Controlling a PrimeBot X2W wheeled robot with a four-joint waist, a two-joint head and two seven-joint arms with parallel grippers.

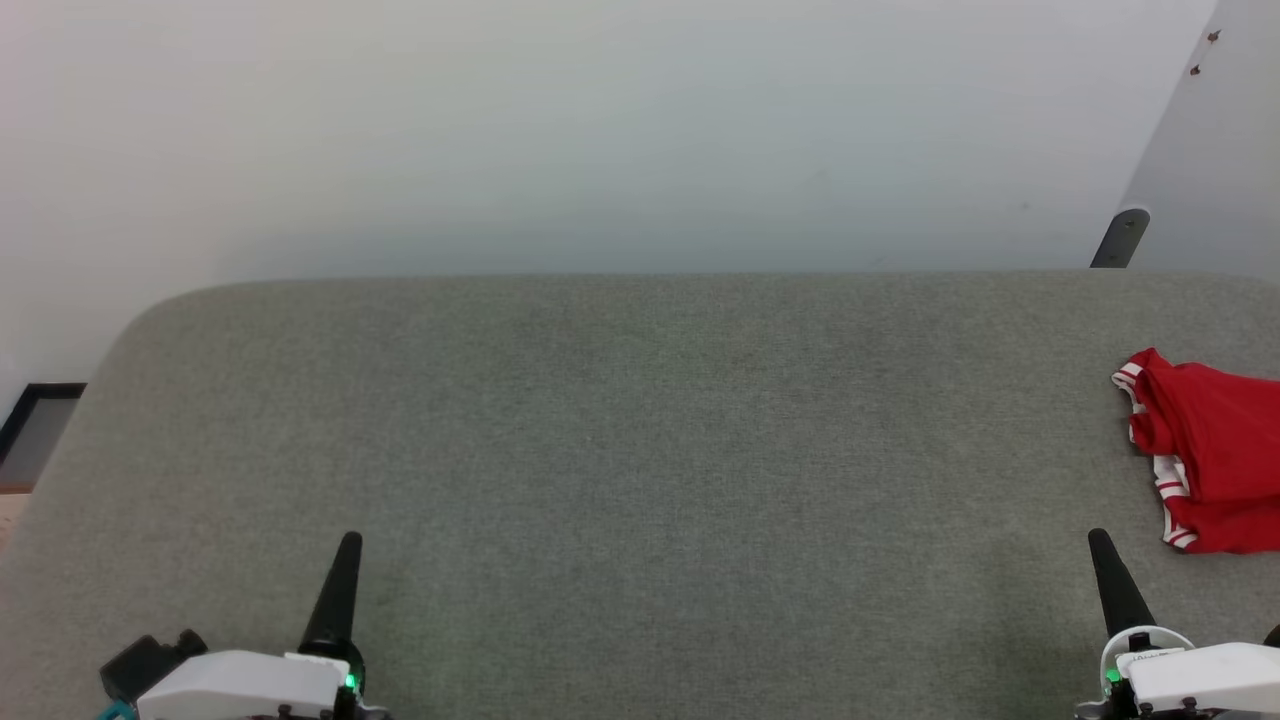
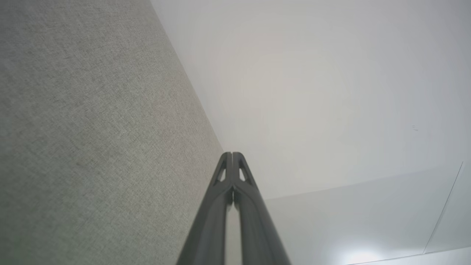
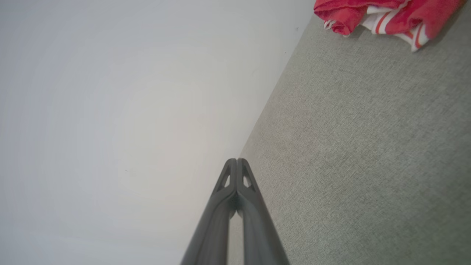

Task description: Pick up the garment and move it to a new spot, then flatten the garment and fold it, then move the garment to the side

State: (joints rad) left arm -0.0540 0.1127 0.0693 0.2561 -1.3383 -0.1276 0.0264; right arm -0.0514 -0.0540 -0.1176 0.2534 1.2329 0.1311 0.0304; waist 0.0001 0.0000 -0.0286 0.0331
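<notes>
The garment [image 1: 1210,450], red with red-and-white striped trim, lies folded at the right edge of the grey fabric surface [image 1: 640,450], partly cut off by the frame. In the right wrist view the garment [image 3: 382,14] sits at the top right. My right gripper [image 1: 1098,540] is at the lower right, shut and empty, a short way in front and left of the garment. My left gripper [image 1: 350,542] is at the lower left, shut, holding nothing. The wrist views show each pair of dark fingers pressed together: left gripper [image 2: 232,154], right gripper [image 3: 236,161].
The grey surface has a rounded far-left corner and meets a pale wall [image 1: 600,130] behind. A dark bracket [image 1: 1122,238] stands at the back right. A dark-framed floor patch [image 1: 35,430] shows beyond the left edge.
</notes>
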